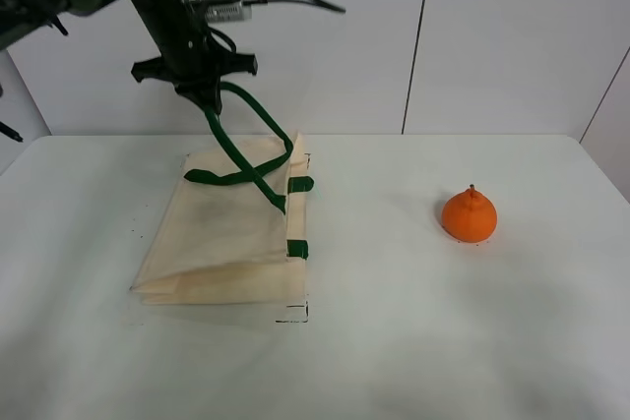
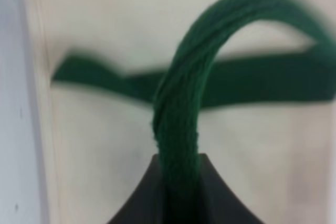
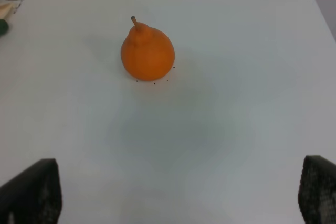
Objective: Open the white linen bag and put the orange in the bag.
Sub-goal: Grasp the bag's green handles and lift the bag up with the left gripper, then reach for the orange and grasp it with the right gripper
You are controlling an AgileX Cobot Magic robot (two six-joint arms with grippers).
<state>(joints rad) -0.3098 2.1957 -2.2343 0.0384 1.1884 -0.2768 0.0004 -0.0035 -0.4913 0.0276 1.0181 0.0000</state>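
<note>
The white linen bag [image 1: 228, 233] lies flat on the left of the table, its green tabs on its right edge. My left gripper [image 1: 205, 97] is shut on one dark green strap handle [image 1: 246, 110] and holds it up above the bag's far end; the rest of that handle [image 1: 236, 176] lies across the cloth. In the left wrist view the strap [image 2: 181, 108] rises from between the black fingers [image 2: 139, 200] over the cream cloth [image 2: 105, 145]. The orange [image 1: 469, 214] sits on the table to the right. In the right wrist view the orange [image 3: 147, 52] lies ahead of my right gripper [image 3: 178, 195], which is open and empty.
The white table [image 1: 394, 341] ends at a white back wall [image 1: 492, 36]. Small black corner marks [image 1: 293, 317] are drawn by the bag's front right corner. A corner of the bag [image 3: 4, 11] shows at the edge of the right wrist view.
</note>
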